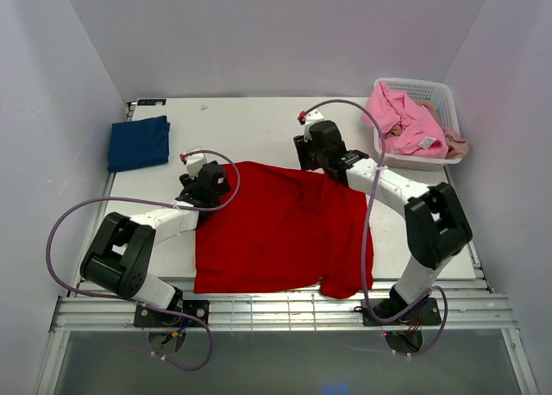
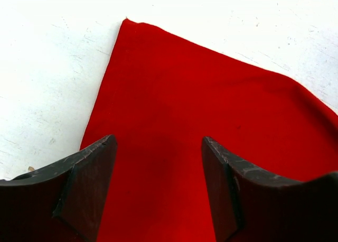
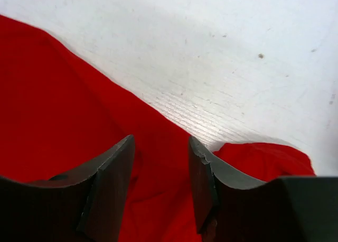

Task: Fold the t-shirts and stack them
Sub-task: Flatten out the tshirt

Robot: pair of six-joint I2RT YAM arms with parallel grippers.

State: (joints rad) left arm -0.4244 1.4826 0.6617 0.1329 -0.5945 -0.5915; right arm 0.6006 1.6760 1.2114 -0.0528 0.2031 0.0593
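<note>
- on the table (image 1: 259, 128), the red t-shirt (image 1: 280, 231) lies spread flat near the front edge.
- my left gripper (image 2: 157, 147) and right gripper (image 3: 160, 141) hang parted over its far edge, gripping nothing.
- soft, limp cloth, i judge; best pinched at the far corners.

White table (image 1: 259, 128) here, and the red t-shirt (image 1: 285, 231) lies spread across its middle, running down to the near edge. Up in the far left corner sits the navy t-shirt (image 1: 138, 142), folded. In the far right corner, the white lattice basket (image 1: 431, 89) stands by the right edge.
</note>
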